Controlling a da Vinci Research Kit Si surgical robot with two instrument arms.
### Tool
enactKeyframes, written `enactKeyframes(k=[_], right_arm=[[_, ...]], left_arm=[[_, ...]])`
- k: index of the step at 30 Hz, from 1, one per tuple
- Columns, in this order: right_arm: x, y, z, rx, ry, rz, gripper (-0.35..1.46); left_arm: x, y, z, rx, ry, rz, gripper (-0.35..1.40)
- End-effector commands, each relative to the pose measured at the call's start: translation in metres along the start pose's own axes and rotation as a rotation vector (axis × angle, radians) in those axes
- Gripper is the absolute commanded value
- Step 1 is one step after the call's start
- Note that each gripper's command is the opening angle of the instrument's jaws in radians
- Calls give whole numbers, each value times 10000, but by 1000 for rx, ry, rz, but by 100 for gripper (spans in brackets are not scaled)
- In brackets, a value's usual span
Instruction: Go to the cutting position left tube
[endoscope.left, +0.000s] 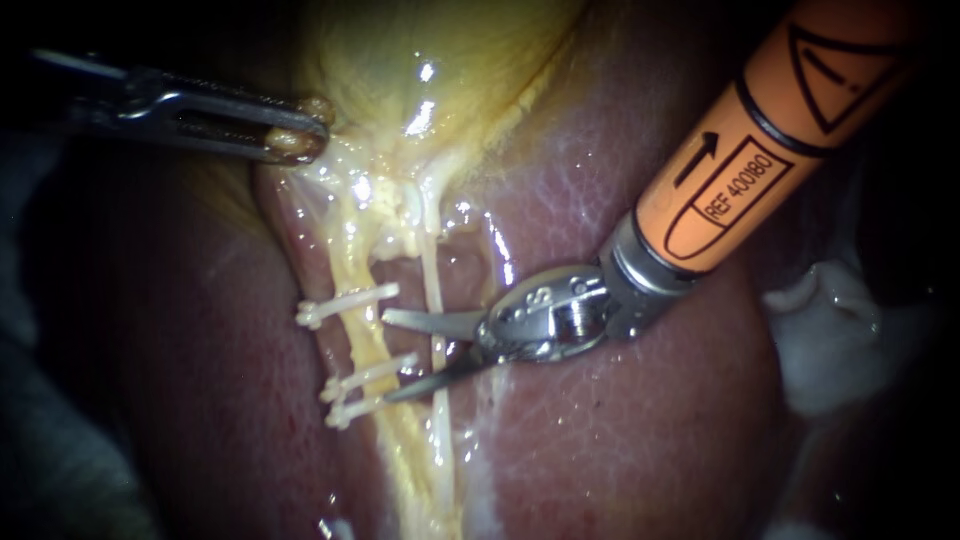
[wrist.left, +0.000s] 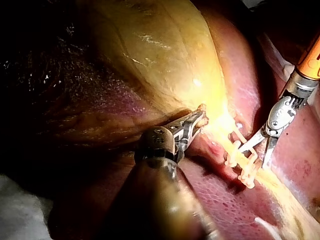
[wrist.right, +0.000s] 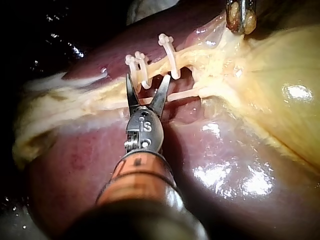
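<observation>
Left instrument's (endoscope.left: 305, 130) shaft fades into dark at 10 o'clock, jaws clamped on gallbladder (endoscope.left: 400, 60). Right instrument's (endoscope.left: 388, 356) blades gape astride the thin tube (endoscope.left: 430, 270), tips by the left tube (endoscope.left: 362, 335), between clips (endoscope.left: 350, 300).

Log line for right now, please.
left instrument: shut on gallbladder | right instrument: blades open, tips at left tube, between clips | tube uncut

The liver (endoscope.left: 620, 450) is smooth, wet and glossy, the gallbladder (endoscope.left: 400, 50) slick. The clips (endoscope.left: 350, 300) look like matt white plastic. The left instrument (endoscope.left: 305, 128) is polished metal; the right instrument (endoscope.left: 388, 356) is shiny metal with a smooth orange sleeve (endoscope.left: 760, 140).
</observation>
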Motion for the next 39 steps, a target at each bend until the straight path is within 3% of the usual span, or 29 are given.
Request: enactKeyframes(k=[1,10,23,30,39], right_arm=[[1,0,-1,9,0,13,145],[-5,5,-4,153,6,179,145],[-11,19,-7,309,55,376,145],[-13,21,-7,365,76,463,145],[-24,30,2,384,73,494,141]], left_arm=[[0,0,0,0,0,0,-35],[0,0,0,0,0,0,-35],[0,1,1,0,0,0,-35],[1,1,1,0,0,0,-35],[1,1,2,1,1,-1,-35]])
